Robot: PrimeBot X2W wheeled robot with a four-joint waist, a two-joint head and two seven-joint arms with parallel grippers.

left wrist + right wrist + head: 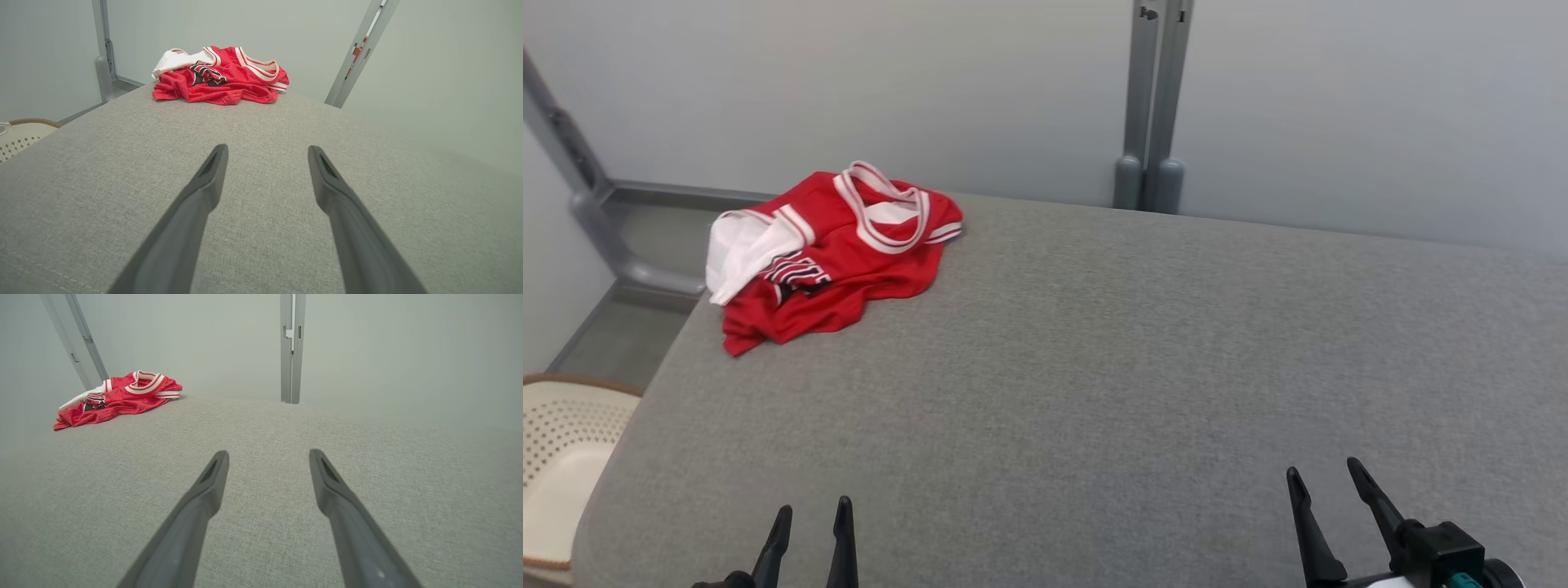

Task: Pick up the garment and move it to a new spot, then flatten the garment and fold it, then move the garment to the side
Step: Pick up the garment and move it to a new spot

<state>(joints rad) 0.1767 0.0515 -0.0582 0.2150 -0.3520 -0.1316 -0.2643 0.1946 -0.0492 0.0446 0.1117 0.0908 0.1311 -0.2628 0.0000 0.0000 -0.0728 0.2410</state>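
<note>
Soft, even light with no clear direction fills all three views, bright and free of glare. In the head view the grey counter [1094, 343] shows its weave sharply, and the red shirt [849, 261] casts only a thin, faint shadow along its near hem. Both wrist views have a greenish tint and bend at the edges: the counter bulges and the metal post [355, 57] leans. Near the lens, the left pincer [267, 153] and right pincer [268, 455] look slightly soft.
</note>
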